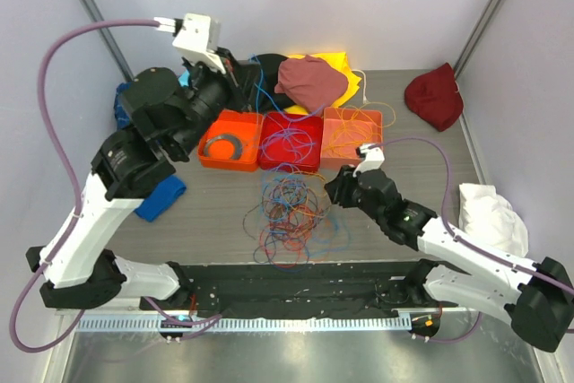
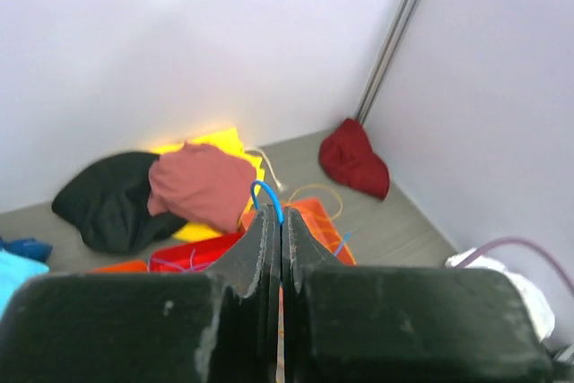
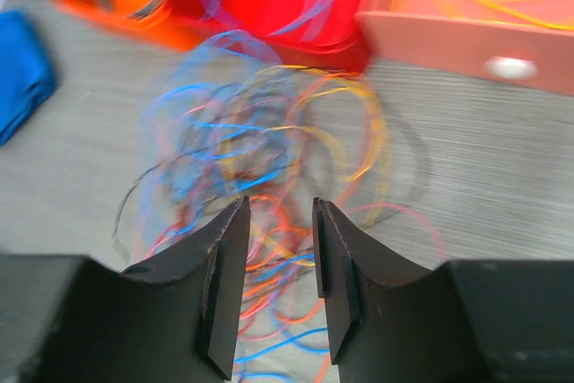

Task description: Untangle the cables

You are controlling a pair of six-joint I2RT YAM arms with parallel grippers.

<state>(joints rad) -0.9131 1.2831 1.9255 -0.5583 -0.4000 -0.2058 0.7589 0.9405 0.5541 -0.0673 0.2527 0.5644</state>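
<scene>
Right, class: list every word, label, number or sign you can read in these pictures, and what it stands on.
No text can be read.
The pale patch on the salmon tray is too blurred to tell if it is a label.
The white ticked strip at the near edge shows no legible numbers.

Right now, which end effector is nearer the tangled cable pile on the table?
Right. The right end effector sits open at the right edge of the cable pile; the left end effector is raised behind the bins, shut on a blue cable.
</scene>
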